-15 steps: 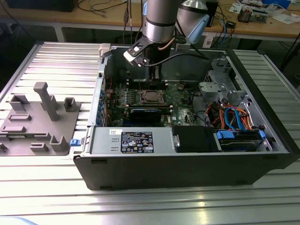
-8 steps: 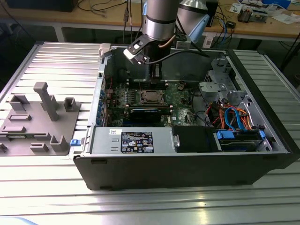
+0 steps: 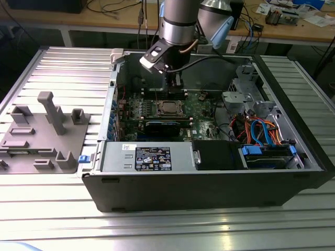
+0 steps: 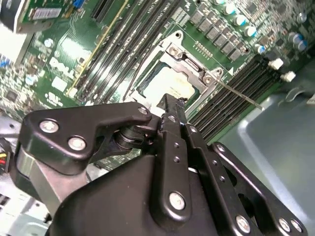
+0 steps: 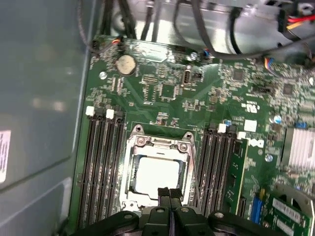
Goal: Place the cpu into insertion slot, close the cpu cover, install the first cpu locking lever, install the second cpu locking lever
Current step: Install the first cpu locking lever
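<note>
The cpu (image 5: 156,175) sat in the insertion slot (image 5: 134,169), just beyond our gripper (image 5: 170,192), whose jaws were pressed together on nothing. The cpu cover (image 5: 160,143) lay shut over it. We judged a locking lever (image 4: 241,96) unlatched: the lever step, calling for a firm, exact press.

I see the cpu (image 5: 155,173), a pale silver square, seated flat in the dark insertion slot (image 5: 133,184). The cpu cover (image 5: 160,142), a silvery windowed frame, lies flat down around it.
</note>
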